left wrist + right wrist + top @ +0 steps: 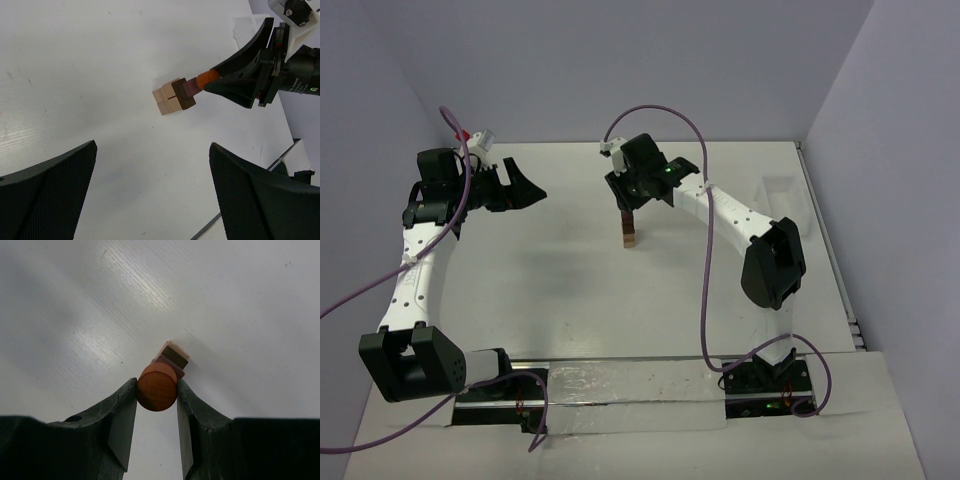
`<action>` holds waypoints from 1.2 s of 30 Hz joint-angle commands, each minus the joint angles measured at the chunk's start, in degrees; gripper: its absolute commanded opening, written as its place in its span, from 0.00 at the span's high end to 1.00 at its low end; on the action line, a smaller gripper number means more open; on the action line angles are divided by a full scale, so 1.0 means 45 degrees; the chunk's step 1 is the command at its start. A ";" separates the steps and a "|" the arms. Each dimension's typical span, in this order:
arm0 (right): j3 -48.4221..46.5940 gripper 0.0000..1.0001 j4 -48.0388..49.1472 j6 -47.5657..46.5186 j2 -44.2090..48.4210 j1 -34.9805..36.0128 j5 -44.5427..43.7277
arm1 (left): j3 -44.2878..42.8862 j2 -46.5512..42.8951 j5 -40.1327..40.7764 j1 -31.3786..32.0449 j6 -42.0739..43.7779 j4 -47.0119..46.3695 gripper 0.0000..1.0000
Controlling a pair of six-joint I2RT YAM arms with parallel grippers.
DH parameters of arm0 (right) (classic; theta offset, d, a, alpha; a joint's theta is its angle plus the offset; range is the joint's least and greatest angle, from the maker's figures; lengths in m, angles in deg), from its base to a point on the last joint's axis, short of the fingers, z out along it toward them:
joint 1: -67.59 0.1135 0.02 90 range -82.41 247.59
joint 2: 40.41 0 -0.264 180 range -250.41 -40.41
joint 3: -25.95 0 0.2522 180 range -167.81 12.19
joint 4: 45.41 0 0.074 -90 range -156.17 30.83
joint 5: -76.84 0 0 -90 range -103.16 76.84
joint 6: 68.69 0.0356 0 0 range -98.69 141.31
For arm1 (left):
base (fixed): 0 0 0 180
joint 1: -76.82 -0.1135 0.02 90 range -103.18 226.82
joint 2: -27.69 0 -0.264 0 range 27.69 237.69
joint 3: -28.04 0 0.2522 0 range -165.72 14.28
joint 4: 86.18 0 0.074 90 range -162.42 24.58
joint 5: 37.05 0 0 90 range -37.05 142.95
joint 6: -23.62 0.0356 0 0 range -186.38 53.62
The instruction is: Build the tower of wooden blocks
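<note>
R end effector (157, 390) pinching orange round piece (156, 386) at top of tower (630, 233), mid table (570, 290). L end effector (152, 146) spread, well apart. Clear box (786, 196) at table's R edge; contents can't tell.

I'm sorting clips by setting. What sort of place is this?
Likely a lab robot cell: white table walled by plain panels, two arms bolted at its edge, right pincer holding an orange cylinder atop a wood block tower.
</note>
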 commanded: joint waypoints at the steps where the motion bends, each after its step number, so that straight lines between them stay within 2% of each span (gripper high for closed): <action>1: -0.0655 0.88 -0.0042 0.0021 -0.0202 0.0135 -0.0108 | -0.0294 -0.0345 -0.0256 -0.0082 -0.0004 -0.0398 0.01; 36: -0.0723 0.85 -0.0332 -0.0074 -0.0444 0.0121 -0.0175 | -0.0336 -0.0238 -0.0308 -0.0082 -0.0034 -0.0380 0.01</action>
